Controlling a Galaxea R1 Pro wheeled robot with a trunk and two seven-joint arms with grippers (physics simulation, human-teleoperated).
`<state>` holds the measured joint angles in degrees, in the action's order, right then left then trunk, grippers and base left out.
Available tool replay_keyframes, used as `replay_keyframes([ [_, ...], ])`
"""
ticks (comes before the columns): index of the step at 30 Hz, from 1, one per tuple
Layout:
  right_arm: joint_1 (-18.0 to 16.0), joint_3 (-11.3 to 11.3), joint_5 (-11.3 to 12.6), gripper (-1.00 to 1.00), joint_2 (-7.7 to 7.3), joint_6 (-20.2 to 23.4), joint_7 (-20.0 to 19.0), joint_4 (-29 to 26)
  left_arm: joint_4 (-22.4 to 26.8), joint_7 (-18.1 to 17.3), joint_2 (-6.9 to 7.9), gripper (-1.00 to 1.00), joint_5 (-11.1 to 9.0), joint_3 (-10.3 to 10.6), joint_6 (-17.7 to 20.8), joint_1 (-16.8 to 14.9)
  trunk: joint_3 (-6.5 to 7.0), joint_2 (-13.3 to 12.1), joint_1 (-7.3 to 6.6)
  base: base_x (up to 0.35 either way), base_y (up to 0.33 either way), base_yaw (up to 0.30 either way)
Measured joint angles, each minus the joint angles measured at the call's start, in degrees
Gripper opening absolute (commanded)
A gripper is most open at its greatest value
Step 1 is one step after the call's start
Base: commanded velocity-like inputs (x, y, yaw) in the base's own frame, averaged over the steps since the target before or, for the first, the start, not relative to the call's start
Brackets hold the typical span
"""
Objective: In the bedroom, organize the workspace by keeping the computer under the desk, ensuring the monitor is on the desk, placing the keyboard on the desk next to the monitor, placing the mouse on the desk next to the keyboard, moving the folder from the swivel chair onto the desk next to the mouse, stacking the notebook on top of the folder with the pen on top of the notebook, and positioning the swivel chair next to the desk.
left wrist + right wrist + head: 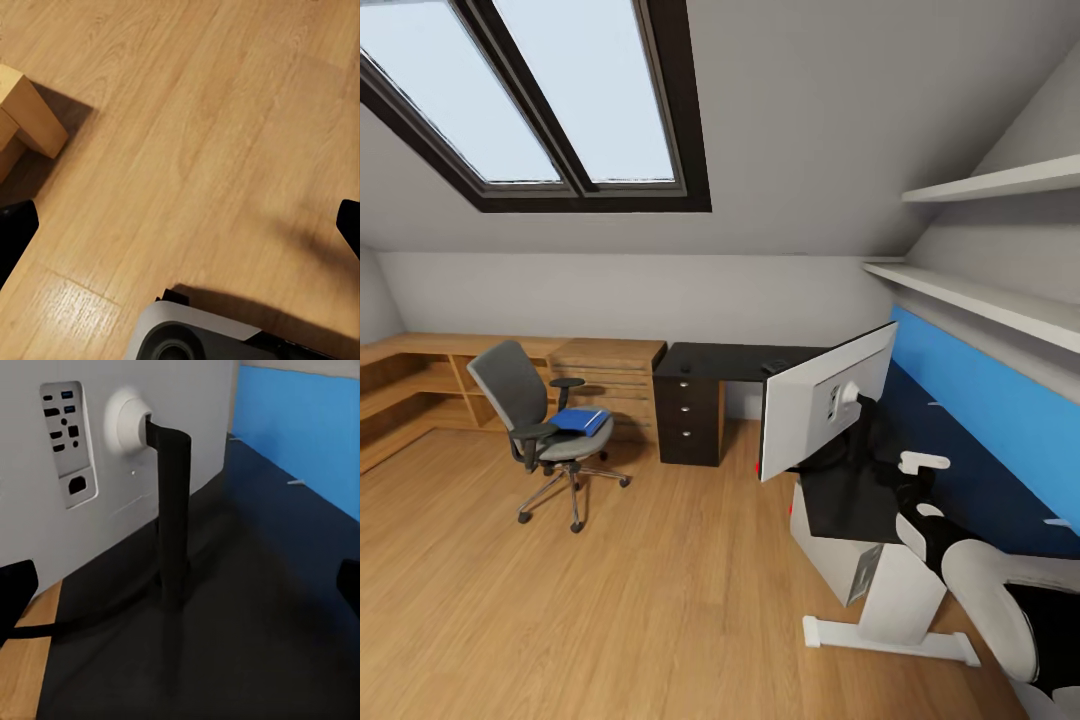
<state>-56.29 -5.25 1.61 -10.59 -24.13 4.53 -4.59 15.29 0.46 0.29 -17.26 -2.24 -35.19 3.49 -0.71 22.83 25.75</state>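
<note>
The swivel chair (pixel 538 425) is seen on the floor, left of the surface (pixel 740 362), seat carrying the folder (pixel 581 419) lying flat. The monitor (pixel 828 400) stands on the surface, long axis horizontal, white back toward the camera. Both end effectors, left (pixel 180 229) and right (pixel 180 585), are spread wide, empty.

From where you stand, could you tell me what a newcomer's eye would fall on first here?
Probably the monitor, its white back turned to the room, standing on the black desk at the right before a bright blue wall panel. Next, the swivel chair out on the wooden floor at the left, with the blue folder lying on its seat, under a big skylight.
</note>
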Motion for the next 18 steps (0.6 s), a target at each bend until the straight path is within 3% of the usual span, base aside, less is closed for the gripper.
replay_keyframes([
  [8, 0.0, 0.1, -0.1, 1.00, 0.11, -1.5, -0.1, 3.8, 0.5, 0.0, 0.00, 1.00, 0.0, -0.1, 0.0, 0.0, 0.00, 0.0, 0.00, 0.000, 0.000, 0.000],
  [18, 1.9, 0.2, -0.3, 1.00, 1.20, -7.4, -0.2, 5.1, 0.7, -0.1, 0.16, 1.00, 0.0, -0.1, 0.0, 0.0, 0.00, 0.0, 0.00, 0.000, 0.000, 0.000],
])
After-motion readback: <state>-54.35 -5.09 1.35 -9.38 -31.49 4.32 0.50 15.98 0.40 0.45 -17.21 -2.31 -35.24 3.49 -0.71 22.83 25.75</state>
